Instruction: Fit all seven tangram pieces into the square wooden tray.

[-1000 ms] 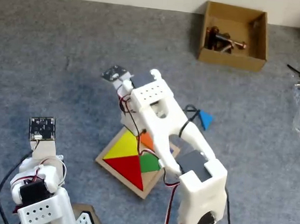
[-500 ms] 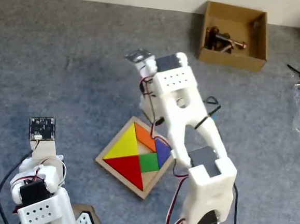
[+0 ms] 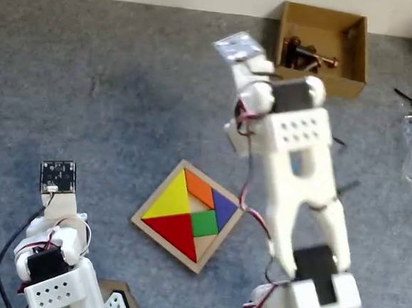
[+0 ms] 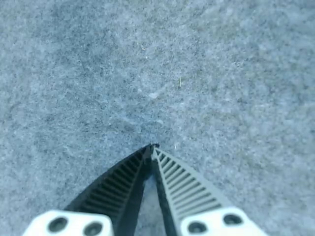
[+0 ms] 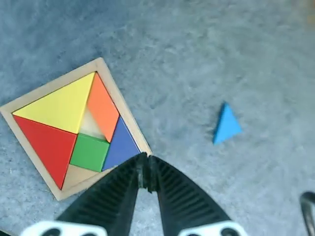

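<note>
1. Fingertips of the right gripper (image 5: 146,160) are pressed together on nothing: clenched and empty, hanging over the carpet (image 5: 197,59) just off the wooden tray (image 5: 124,110).
2. Left gripper (image 4: 153,148) is likewise clenched on nothing above bare carpet; in the high view that arm sits at 8 o'clock from the tray.
3. Inside the tray lie 5 pieces: a yellow triangle (image 5: 61,105), a red triangle (image 5: 44,145), an orange parallelogram (image 5: 102,108), a green square (image 5: 89,152) and a dark-blue triangle (image 5: 120,145).
4. Bare wood shows in 2 small triangular gaps, 1 between yellow, orange and green, and 1 along the rim beside red and green.
5. On the carpet, well apart from the tray, lies a light-blue triangle (image 5: 226,125). It sits off the orange-and-blue edge, which in the high view faces 2 o'clock.
6. Judged from this, the step in hand is fetching that triangle — 5 of 7 placed. The next move likely calls for spreading the right fingers, dropping over the triangle, pinching its thin sides squarely and turning it to match a gap — a skewed grip could let it slip.
</note>
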Controlling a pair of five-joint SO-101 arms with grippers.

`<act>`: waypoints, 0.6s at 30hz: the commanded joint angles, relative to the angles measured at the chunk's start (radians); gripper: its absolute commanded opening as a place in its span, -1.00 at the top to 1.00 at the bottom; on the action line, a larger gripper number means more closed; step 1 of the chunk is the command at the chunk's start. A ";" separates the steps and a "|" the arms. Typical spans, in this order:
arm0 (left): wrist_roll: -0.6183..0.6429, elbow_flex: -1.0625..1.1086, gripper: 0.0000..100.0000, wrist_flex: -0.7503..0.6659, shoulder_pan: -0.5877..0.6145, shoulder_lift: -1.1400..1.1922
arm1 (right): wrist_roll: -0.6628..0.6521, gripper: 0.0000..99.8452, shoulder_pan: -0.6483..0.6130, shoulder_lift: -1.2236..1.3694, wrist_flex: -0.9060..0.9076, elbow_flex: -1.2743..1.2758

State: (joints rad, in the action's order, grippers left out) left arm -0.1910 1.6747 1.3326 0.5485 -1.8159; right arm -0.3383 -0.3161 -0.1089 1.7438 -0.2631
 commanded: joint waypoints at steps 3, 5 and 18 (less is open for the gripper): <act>0.009 0.021 0.99 0.005 -0.015 -0.005 | -0.002 0.98 0.145 -0.220 0.016 0.022; 0.009 0.021 0.99 0.005 -0.015 -0.005 | -0.032 0.98 0.206 -0.248 0.016 0.030; 0.009 0.021 0.99 0.005 -0.015 -0.005 | -0.106 0.98 0.338 0.122 -0.042 0.018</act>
State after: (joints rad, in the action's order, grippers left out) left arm -0.1910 1.6747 1.3326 0.5485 -1.8159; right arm -0.4350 0.0215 -0.0353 1.7423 -0.2294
